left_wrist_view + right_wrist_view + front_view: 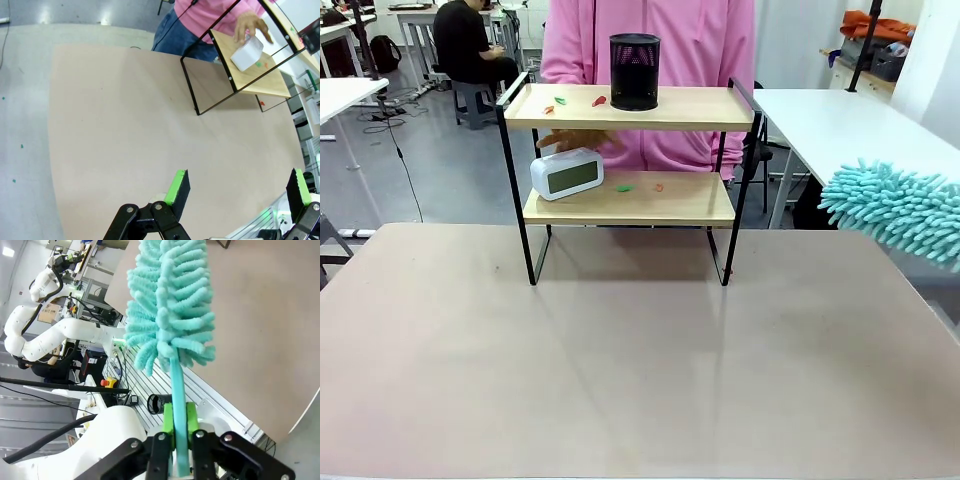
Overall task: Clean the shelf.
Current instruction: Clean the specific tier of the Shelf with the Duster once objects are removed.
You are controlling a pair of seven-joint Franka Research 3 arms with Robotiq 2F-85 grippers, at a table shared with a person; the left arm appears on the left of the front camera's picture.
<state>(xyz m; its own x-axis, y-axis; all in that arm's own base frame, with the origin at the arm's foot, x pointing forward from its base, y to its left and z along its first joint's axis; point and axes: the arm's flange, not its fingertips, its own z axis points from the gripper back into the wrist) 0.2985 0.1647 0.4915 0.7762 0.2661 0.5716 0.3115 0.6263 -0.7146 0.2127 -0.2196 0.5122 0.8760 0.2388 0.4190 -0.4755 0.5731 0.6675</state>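
The shelf [705,108] stands at the far middle of the table, two wooden boards in a black frame. Small red and green scraps [599,101] lie on its top board, and more scraps [624,187] on the lower board [260,82]. A person's hand [582,140] rests on a white clock [567,173] on the lower board's left end. My right gripper [179,427] is shut on the handle of a teal fluffy duster [170,305], whose head [895,210] hangs at the right edge, apart from the shelf. My left gripper [239,189] is open with nothing in it, above the table's near side.
A black mesh cup [634,72] stands on the top board. The person in a pink top [650,40] stands right behind the shelf. The brown table top [620,350] stretches bare in front. A white table [840,120] lies at the right.
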